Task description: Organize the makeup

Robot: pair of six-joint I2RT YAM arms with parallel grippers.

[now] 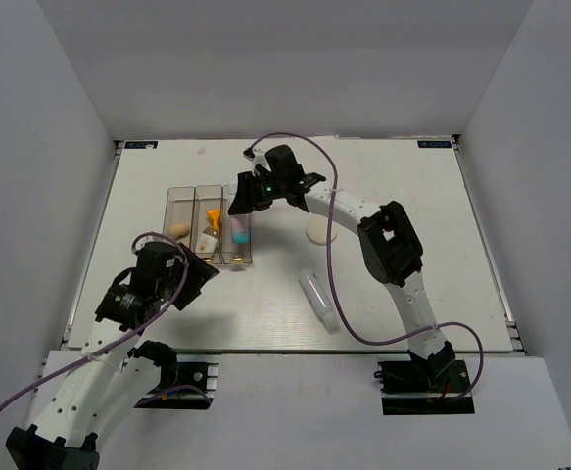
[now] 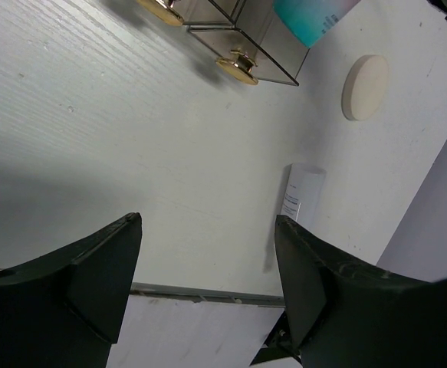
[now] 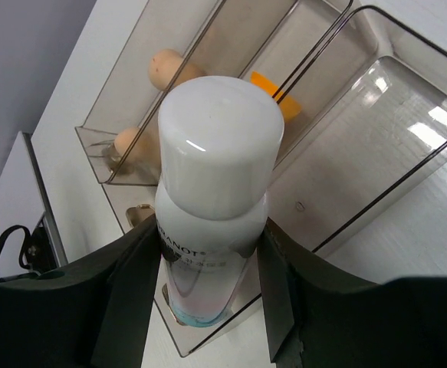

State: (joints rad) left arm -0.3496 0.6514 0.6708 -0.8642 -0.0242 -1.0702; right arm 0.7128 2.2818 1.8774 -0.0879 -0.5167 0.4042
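Right wrist: right end effector (image 3: 208, 261) clamped on white tube (image 3: 219, 146); left end effector (image 2: 208, 222) apart.

White table (image 1: 412, 196) — three clear boxes (image 1: 195, 206), cream puff (image 1: 316, 233), white tube (image 1: 319, 299)

On my left wrist feed the left gripper (image 2: 208, 226) stands wide apart, only bare white table (image 2: 131, 115) between its black fingers (image 2: 93, 284). A white tube (image 2: 301, 195) lies flat, its near end by one fingertip. Beyond the tube sits a round cream puff (image 2: 365, 87), apart from it. Up-left of the tube: a clear box (image 2: 254, 42) with gold knobs (image 2: 237, 65), and a teal-ended bottle (image 2: 311, 15).
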